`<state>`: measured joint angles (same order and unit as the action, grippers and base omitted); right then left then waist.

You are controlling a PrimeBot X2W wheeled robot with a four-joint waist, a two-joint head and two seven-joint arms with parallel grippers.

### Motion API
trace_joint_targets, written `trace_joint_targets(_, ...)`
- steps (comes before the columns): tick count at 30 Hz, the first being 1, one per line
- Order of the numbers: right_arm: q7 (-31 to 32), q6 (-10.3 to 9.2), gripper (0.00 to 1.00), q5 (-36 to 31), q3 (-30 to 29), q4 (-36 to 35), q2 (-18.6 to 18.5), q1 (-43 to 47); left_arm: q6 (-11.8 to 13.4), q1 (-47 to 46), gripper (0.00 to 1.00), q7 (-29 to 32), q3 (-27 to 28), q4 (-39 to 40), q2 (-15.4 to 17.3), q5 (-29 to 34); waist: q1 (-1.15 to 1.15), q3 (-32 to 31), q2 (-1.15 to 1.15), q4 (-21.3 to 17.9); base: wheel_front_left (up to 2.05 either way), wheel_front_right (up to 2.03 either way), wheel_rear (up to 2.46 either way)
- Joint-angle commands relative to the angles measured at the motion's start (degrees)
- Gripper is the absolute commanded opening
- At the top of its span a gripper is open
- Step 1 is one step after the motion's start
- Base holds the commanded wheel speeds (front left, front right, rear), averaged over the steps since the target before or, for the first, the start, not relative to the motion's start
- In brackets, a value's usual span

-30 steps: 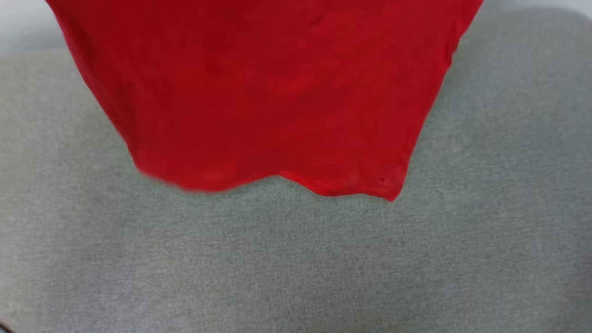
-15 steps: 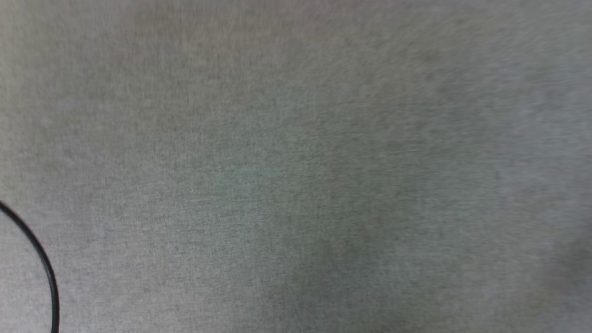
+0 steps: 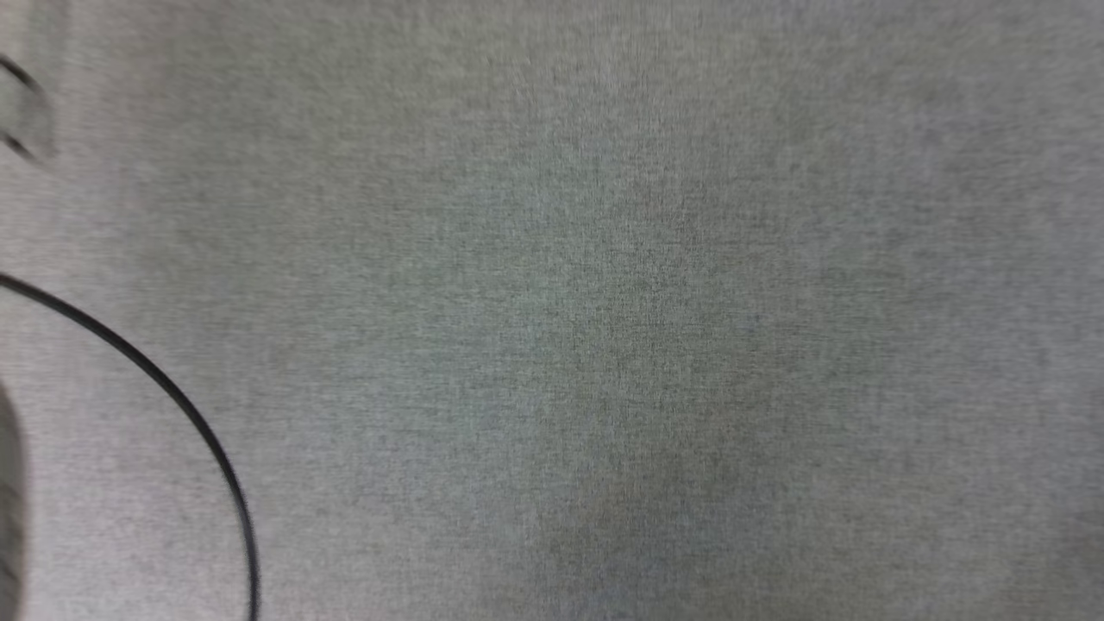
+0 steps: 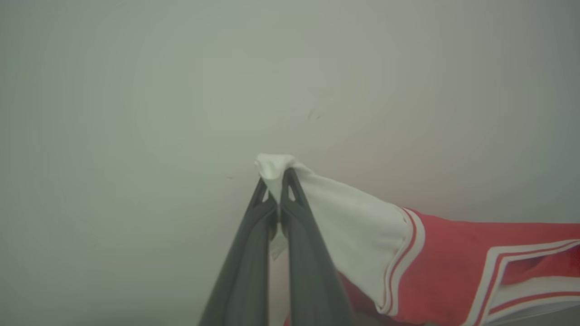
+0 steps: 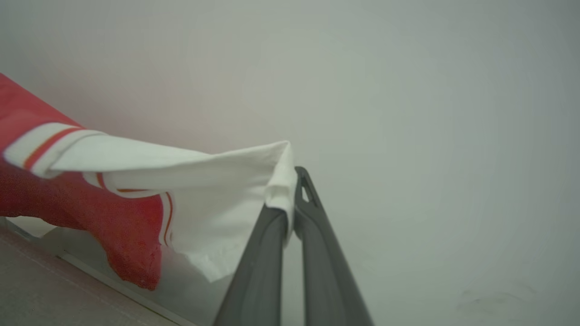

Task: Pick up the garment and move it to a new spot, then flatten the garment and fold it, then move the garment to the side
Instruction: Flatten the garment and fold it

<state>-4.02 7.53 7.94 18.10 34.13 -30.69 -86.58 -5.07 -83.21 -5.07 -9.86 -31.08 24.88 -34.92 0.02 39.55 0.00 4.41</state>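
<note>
Leftmost, the left gripper [image 4: 275,176] is clenched on the tip of one white sleeve [image 4: 353,217] of the garment [image 4: 453,262], held aloft, its red body running off that view's right. The right gripper [image 5: 293,181] pinches the other white sleeve [image 5: 217,181], red cloth hanging at that view's left. In the head view, a black cable [image 3: 172,392] curves across grey fabric [image 3: 647,302].

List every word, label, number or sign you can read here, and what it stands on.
None can be read.
The garment shows white sleeves and red-white striped trim, no lettering on the parts in view.
The grey cloth surface shows a thin black curved line, no text.
</note>
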Motion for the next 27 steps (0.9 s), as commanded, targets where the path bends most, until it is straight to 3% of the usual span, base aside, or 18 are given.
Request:
trace_joint_targets(1,-0.65,-0.08,0.00,0.38,0.47,0.72,-0.25,2.74,-0.36,3.08,0.00,-1.10,-0.56,-0.69,-0.16,0.23,-0.02,-2.25,0.00,0.31,0.00,0.00,0.00)
trace_joint_targets(5,-1.83,-0.09,0.00,0.96,6.24,1.20,-1.29,12.55,-1.37,14.34,0.00,-2.94,-3.40,-3.37,-0.62,0.07,-0.02,-7.14,0.00,-0.47,0.00,0.00,0.00)
trace_joint_targets(12,-2.22,-0.09,0.00,8.48,13.16,-1.50,-4.91,29.73,-2.02,34.35,0.00,-2.71,-5.99,-2.74,0.90,-2.51,-0.02,-15.99,0.00,-1.63,0.00,0.00,0.00)
trace_joint_targets(19,0.23,-0.10,0.00,16.17,17.67,-7.71,-12.72,44.04,-1.54,50.73,0.00,2.73,-8.79,0.54,6.01,-2.52,-0.02,-22.80,0.00,-2.44,0.00,0.00,0.00)
trace_joint_targets(27,6.46,-0.11,0.00,24.99,18.98,-12.65,-18.18,54.95,-0.23,65.70,0.00,7.82,-11.58,6.37,12.60,-1.06,-0.02,-28.54,0.00,-3.78,0.00,0.00,0.00)
